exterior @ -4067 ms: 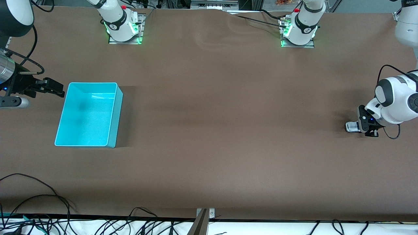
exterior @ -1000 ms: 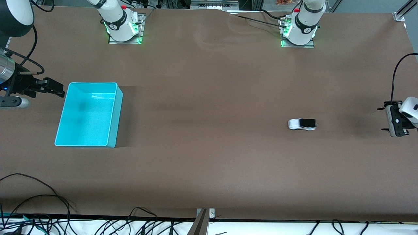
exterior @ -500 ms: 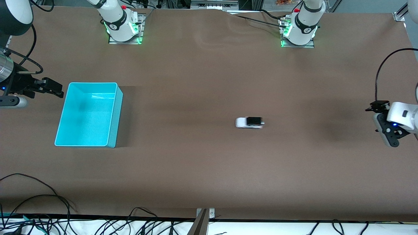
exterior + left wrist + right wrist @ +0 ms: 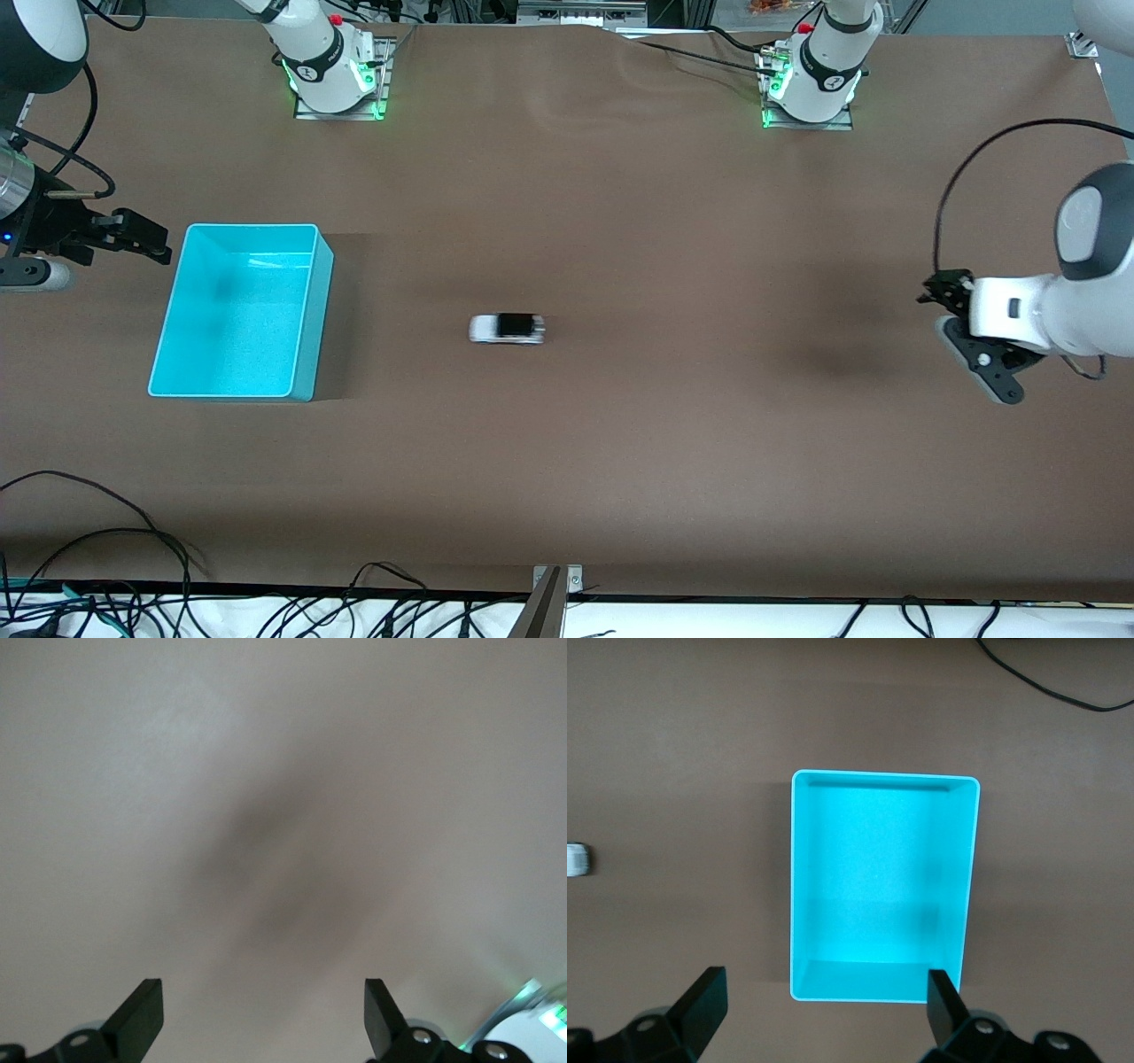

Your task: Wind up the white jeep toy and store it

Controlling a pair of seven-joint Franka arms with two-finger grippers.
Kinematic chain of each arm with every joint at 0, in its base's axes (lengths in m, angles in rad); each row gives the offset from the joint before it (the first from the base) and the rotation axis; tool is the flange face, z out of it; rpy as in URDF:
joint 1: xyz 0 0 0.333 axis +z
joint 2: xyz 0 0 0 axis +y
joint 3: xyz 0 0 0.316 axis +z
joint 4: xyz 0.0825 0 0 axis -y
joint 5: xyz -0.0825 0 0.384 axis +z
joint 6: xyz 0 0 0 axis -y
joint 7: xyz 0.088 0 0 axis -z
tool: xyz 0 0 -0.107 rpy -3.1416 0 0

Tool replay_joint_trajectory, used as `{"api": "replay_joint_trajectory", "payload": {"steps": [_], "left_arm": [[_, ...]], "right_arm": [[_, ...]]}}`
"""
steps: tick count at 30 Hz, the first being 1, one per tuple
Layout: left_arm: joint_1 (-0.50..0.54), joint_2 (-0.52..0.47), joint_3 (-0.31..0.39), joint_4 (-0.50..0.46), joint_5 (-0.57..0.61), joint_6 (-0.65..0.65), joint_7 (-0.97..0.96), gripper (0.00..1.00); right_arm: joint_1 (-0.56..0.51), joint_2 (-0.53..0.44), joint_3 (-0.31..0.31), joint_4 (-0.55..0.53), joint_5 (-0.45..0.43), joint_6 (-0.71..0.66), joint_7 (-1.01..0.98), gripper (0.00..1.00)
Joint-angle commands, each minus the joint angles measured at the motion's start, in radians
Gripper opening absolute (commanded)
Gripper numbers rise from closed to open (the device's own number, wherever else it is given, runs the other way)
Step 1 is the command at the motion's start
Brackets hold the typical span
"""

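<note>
Mid-table, white jeep toy point(image 4: 506, 328) free; left pincer point(image 4: 974, 341), right pincer point(image 4: 142, 237) wide open, empty

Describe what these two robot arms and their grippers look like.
Both arms are glossy white with dark grey joint bands and round bases lit green, each with a small red button. The left gripper is black on a white wrist, with a black cable looping above. The right gripper is black too, beside a silver cylinder and black cables.

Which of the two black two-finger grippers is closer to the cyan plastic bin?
The right gripper, open just beside the cyan plastic bin. The left gripper, also open, hangs over bare table at the left arm's end.
</note>
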Motion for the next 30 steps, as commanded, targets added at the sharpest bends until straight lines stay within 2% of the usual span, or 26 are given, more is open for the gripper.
{"api": "replay_joint_trajectory", "payload": {"steps": [1,7,11,17,19,22,30], "left_arm": [[0.001,-0.022,-0.070,0.003,-0.017,-0.041,-0.183,1.00],[-0.005,-0.024,-0.128,0.014,-0.018,-0.045,-0.261,1.00],[-0.022,-0.033,-0.122,0.071,-0.014,-0.055,-0.263,1.00],[-0.031,-0.039,-0.125,0.092,-0.015,-0.101,-0.321,1.00],[-0.065,-0.065,-0.112,0.092,-0.017,-0.102,-0.361,1.00],[-0.125,-0.090,-0.050,0.091,-0.026,-0.102,-0.408,1.00],[-0.289,-0.170,0.218,0.057,-0.204,-0.091,-0.430,1.00]], "right_arm": [[0.000,-0.012,0.004,-0.009,0.017,-0.002,-0.015,1.00],[-0.006,-0.001,-0.001,-0.013,0.018,-0.003,-0.019,1.00],[-0.004,0.003,-0.001,-0.013,0.018,-0.002,-0.019,1.00],[-0.004,0.008,-0.001,-0.013,0.017,0.006,-0.019,1.00],[-0.001,0.020,-0.001,-0.013,0.017,0.000,-0.030,1.00],[-0.001,0.042,0.001,-0.013,0.015,0.000,-0.097,1.00],[0.002,0.071,0.002,-0.014,0.010,0.000,-0.353,1.00]]}}
